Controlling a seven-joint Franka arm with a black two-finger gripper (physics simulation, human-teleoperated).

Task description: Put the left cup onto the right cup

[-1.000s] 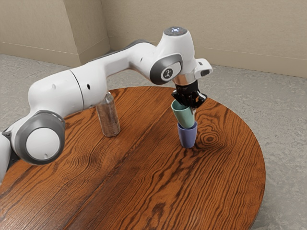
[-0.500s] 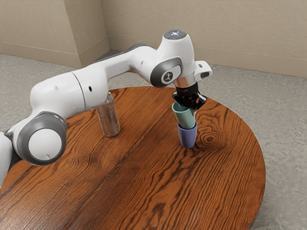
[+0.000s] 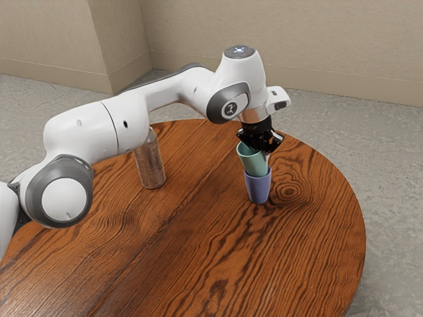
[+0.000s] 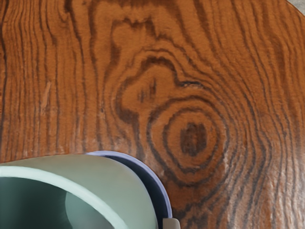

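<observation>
End effector: the black end effector (image 3: 260, 141) points down over the far side of the bench, its fingers only narrowly apart and pinching the rim wall of the green cup.
Green cup: the green cup (image 3: 252, 160) is mouth-up and tilted, its rim leaning toward the exterior view's left, with its base set into the mouth of the blue cup. In the wrist view it lies right under the hand and covers most of that mouth.
Blue cup: the blue cup (image 3: 258, 188) stands upright on the bench directly below the end effector. In the wrist view its rim shows as a thin crescent beside the green wall.
Knot: a dark knot (image 3: 289, 193) in the grain lies just beside the blue cup, on the exterior view's right.
Bench: the bench (image 3: 198, 257) is round, of red-brown wood.
Bottle: a clear bottle (image 3: 150, 158) stands upright, well apart from the cups toward the exterior view's left, close by the arm.
Arm: the white arm (image 3: 125, 125) reaches in from the exterior view's left.
</observation>
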